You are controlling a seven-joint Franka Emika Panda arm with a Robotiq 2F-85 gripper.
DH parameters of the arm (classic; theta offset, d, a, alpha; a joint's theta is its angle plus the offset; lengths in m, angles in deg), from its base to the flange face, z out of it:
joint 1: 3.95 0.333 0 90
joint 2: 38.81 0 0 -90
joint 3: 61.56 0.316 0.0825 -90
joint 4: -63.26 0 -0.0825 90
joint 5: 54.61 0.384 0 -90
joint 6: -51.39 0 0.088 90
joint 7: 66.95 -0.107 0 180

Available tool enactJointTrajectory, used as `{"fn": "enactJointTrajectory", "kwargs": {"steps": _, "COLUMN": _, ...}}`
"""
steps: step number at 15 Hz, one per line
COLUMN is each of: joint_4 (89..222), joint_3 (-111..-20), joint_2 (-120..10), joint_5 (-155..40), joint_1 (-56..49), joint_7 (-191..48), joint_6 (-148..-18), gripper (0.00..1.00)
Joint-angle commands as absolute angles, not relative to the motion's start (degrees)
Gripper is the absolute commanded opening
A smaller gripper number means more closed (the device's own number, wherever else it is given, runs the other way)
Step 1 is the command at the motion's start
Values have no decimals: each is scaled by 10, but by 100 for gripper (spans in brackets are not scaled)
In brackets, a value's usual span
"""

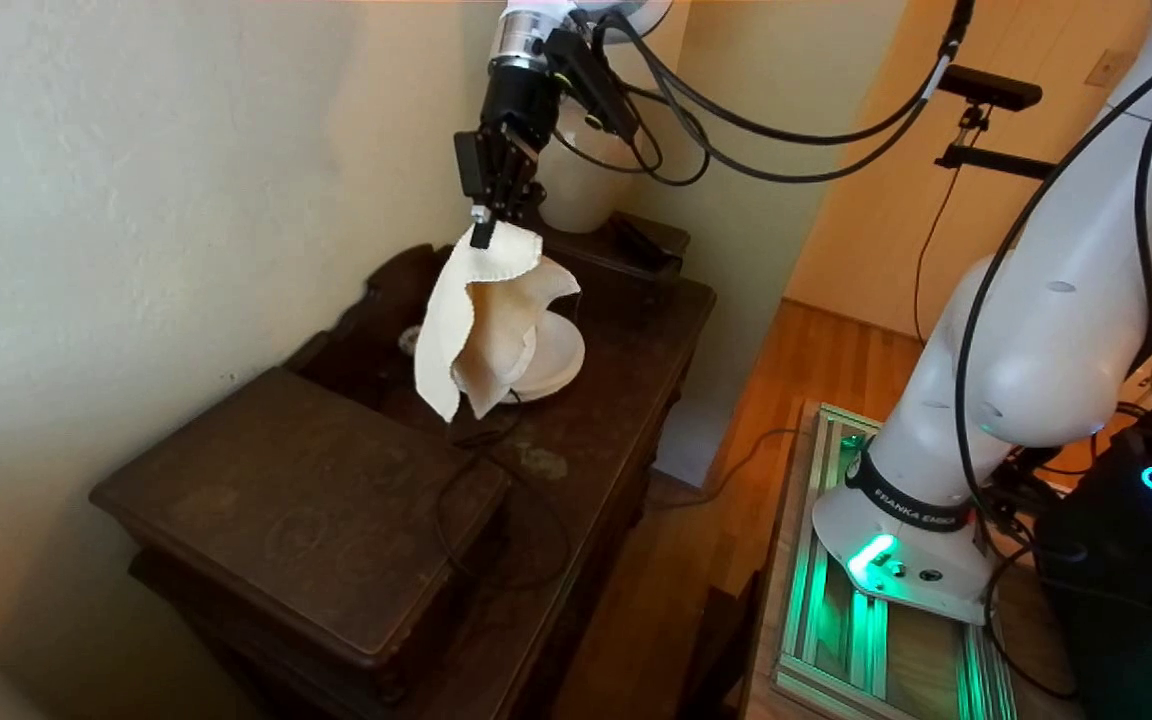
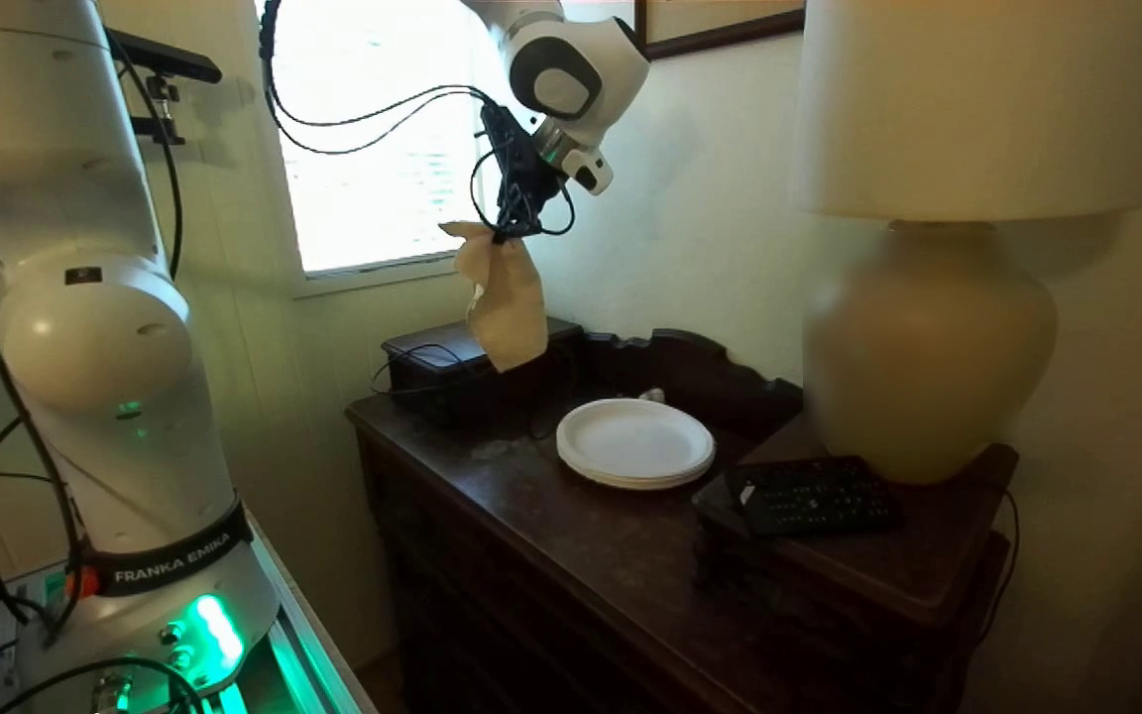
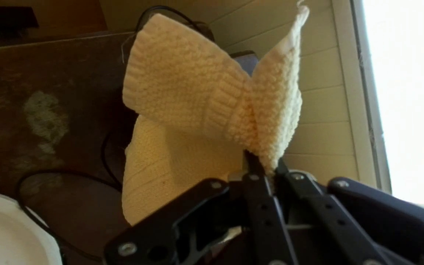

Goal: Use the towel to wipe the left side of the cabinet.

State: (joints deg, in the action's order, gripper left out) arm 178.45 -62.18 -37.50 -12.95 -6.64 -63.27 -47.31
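The cream knit towel [image 1: 448, 320] hangs from my gripper [image 1: 484, 236], bunched at the pinch, with its corners spread. It also shows in an exterior view [image 2: 512, 312] and the wrist view [image 3: 182, 84]. My gripper [image 3: 267, 162] is shut on it; the fingertips are partly covered by cloth. The dark wooden cabinet [image 1: 621, 370] stands against the wall and shows in an exterior view [image 2: 571, 555]. The towel appears to hang in the air above the cabinet, near its raised box section [image 2: 442, 347], without visible contact.
A stack of white plates [image 2: 635, 443] lies on the middle of the cabinet top. A thin black cable [image 1: 566, 560] loops over the cabinet near the raised box. A large lamp [image 2: 928, 347] and a black keyboard-like object [image 2: 819, 501] stand on the opposite raised section.
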Motion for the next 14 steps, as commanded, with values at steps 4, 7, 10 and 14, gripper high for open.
{"fn": "enactJointTrajectory", "kwargs": {"steps": 4, "joint_4": 1769, "joint_3": -613, "joint_2": -384, "joint_5": -28, "joint_1": -42, "joint_7": -519, "joint_6": -528, "gripper": 3}}
{"fn": "enactJointTrajectory", "kwargs": {"steps": 7, "joint_4": 1751, "joint_3": -599, "joint_2": -417, "joint_5": -9, "joint_1": -24, "joint_7": -438, "joint_6": -510, "gripper": 3}}
{"fn": "enactJointTrajectory", "kwargs": {"steps": 10, "joint_4": 1728, "joint_3": -578, "joint_2": -461, "joint_5": -22, "joint_1": -6, "joint_7": -400, "joint_6": -485, "gripper": 3}}
{"fn": "enactJointTrajectory", "kwargs": {"steps": 14, "joint_4": 1709, "joint_3": -555, "joint_2": -533, "joint_5": -38, "joint_1": 17, "joint_7": -420, "joint_6": -546, "gripper": 3}}
